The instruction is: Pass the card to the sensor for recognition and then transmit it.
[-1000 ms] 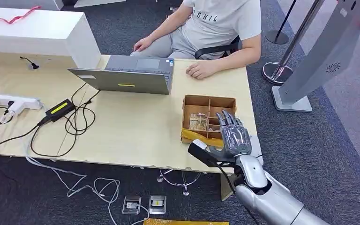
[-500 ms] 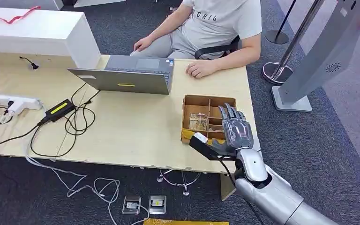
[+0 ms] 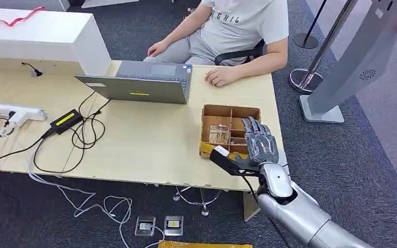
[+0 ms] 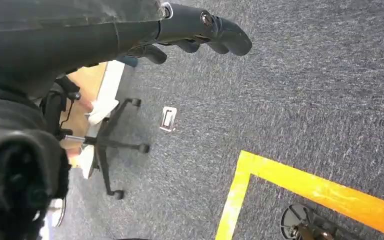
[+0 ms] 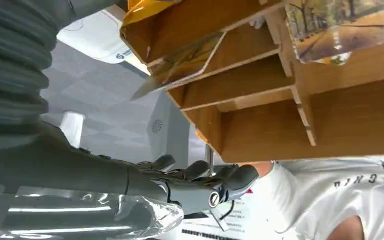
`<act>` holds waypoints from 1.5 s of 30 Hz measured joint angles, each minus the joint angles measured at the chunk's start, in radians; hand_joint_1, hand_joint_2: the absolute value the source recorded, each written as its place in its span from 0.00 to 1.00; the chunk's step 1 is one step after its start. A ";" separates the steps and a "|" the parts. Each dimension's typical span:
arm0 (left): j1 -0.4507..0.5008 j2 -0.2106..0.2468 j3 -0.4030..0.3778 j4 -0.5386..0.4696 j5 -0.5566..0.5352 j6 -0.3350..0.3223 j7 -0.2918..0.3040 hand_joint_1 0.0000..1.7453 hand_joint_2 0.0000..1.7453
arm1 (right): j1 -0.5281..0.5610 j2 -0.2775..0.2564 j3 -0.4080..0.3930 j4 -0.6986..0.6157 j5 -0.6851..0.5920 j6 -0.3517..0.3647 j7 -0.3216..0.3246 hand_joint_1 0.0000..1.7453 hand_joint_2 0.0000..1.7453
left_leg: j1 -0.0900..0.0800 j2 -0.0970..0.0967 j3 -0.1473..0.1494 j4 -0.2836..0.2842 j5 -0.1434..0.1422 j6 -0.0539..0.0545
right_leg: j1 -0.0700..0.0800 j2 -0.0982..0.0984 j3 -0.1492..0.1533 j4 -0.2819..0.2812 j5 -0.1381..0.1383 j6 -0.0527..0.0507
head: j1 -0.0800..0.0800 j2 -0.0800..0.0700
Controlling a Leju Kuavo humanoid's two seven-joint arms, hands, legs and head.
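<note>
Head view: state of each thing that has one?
right hand: open, fingers spread over the box, holding nothing
left hand: fingers curled, holding nothing, hanging over carpet
divided wooden box: open-topped, cards standing in compartments
card: in box, not picked
laptop: open

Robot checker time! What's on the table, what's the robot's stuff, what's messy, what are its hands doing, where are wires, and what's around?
Surface: wooden table, mostly bare in the middle.
Job's things: cardboard divider box; a card stands in one compartment.
Clutter: laptop, white box.
Hands: right hand over the box, fingers spread, holding nothing; left hand hangs above carpet, holding nothing.
Cables: power strip, black adapter, tangled wires.
Surroundings: seated person, grey kiosk, carpet.
</note>
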 joint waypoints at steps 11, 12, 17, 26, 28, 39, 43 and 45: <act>0.000 0.001 0.000 0.000 -0.002 0.000 0.001 0.00 0.00 | 0.000 0.001 0.000 0.052 0.000 -0.001 -0.001 0.00 1.00 | 0.000 0.000 0.000 0.000 0.000 0.000 | 0.000 0.000 0.000 0.000 0.000 0.000 | 0.000 0.000; 0.000 0.001 0.000 0.000 -0.002 0.000 0.001 0.00 0.00 | 0.000 0.001 0.000 0.055 0.000 -0.001 -0.001 0.02 1.00 | 0.000 0.000 0.000 0.000 0.000 0.000 | 0.000 0.000 0.000 0.000 0.000 0.000 | 0.000 0.000; 0.000 0.002 0.000 0.000 -0.002 0.001 0.001 0.00 0.00 | 0.000 0.007 0.000 0.069 0.000 0.000 -0.001 1.00 1.00 | 0.000 0.000 0.000 0.000 0.000 0.000 | 0.000 0.000 0.000 0.000 0.000 0.000 | 0.000 0.000; 0.000 0.003 0.000 0.000 -0.001 0.002 0.006 0.00 0.00 | 0.000 0.014 0.000 0.086 0.006 0.003 -0.016 1.00 1.00 | 0.000 0.000 0.000 0.000 0.000 0.000 | 0.000 0.000 0.000 0.000 0.000 0.000 | 0.000 0.000; 0.000 0.003 0.000 0.000 -0.002 0.002 0.009 0.00 0.00 | 0.000 0.017 0.000 0.088 0.007 0.006 -0.016 1.00 1.00 | 0.000 0.000 0.000 0.000 0.000 0.000 | 0.000 0.000 0.000 0.000 0.000 0.000 | 0.000 0.000; 0.000 0.003 0.000 0.000 -0.013 0.005 0.011 0.00 0.00 | -0.002 0.026 -0.001 0.090 -0.010 0.005 -0.036 1.00 1.00 | 0.000 0.000 0.000 0.000 0.000 0.000 | 0.000 0.000 0.000 0.000 0.000 0.000 | 0.000 0.000; 0.000 0.003 0.000 0.000 -0.019 0.006 0.012 0.00 0.00 | -0.002 0.030 -0.001 0.090 -0.013 0.005 -0.037 1.00 1.00 | 0.000 0.000 0.000 0.000 0.000 0.000 | 0.000 0.000 0.000 0.000 0.000 0.000 | 0.000 0.000; 0.000 0.003 0.000 0.000 -0.019 0.006 0.012 0.00 0.00 | -0.002 0.034 -0.001 0.092 -0.014 0.005 -0.037 1.00 1.00 | 0.000 0.000 0.000 0.000 0.000 0.000 | 0.000 0.000 0.000 0.000 0.000 0.000 | 0.000 0.000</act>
